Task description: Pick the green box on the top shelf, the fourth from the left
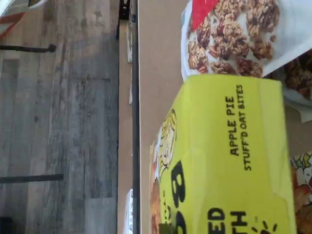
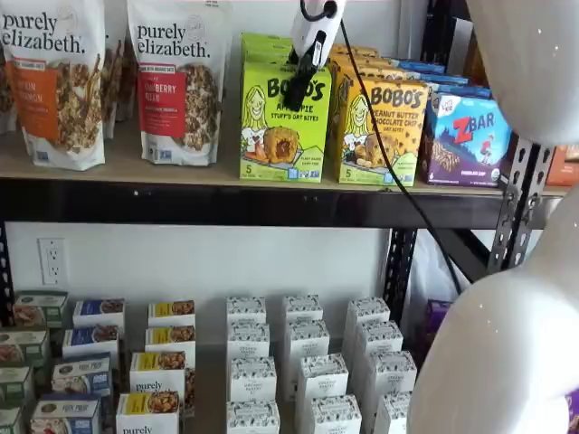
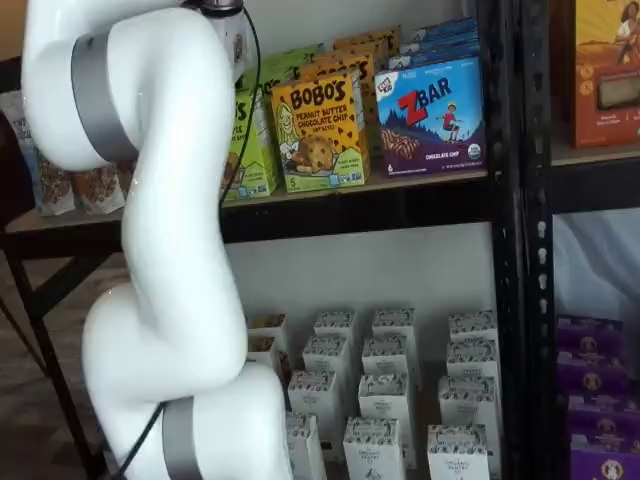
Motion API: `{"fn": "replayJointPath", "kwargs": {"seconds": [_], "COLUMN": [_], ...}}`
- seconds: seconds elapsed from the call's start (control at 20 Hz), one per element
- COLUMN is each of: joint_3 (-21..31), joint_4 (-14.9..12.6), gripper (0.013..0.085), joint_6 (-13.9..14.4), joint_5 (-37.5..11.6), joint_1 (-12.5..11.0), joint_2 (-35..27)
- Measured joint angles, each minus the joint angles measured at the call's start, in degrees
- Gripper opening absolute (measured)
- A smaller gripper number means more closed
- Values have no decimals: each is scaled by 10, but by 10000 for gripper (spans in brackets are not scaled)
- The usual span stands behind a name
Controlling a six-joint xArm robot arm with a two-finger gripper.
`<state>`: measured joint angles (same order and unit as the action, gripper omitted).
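The green box, a lime-green Bobo's Apple Pie carton, stands upright on the top shelf between a granola bag and a yellow-orange Bobo's carton. In a shelf view my gripper hangs from above, its black fingers at the box's upper front right. They show as one dark shape with no gap visible. The wrist view shows the green box close up, lying across the picture. In a shelf view the arm hides most of the green box and the gripper.
Purely Elizabeth granola bags stand left of the green box, one close in the wrist view. A yellow-orange Bobo's carton and a blue ZBar box stand to its right. Small white boxes fill the lower shelf.
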<state>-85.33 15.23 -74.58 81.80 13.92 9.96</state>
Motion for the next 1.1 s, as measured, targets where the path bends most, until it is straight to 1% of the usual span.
{"fn": "replayJointPath", "kwargs": {"seconds": [0.05,0.1,0.15,0.2,0.25,0.3,0.35,0.4,0.45,0.7,1.1], "joint_3": [0,1,1,1,1,1,1,1,1,1,-2], "joint_4": [0,0,0,0,1,1,1,2,2,-7,0], "gripper": [410,410,370,370,330,330,290,290,250,250,250], "joint_6": [0,0,0,1,1,1,1,1,1,4,4], "joint_5": [0,-1,-1,-1,-1,-1,-1,-2,-2,0,9], "joint_1": [0,0,1,1,1,1,1,1,1,5,3], "joint_2": [0,0,0,0,0,0,1,1,1,1,3]}}
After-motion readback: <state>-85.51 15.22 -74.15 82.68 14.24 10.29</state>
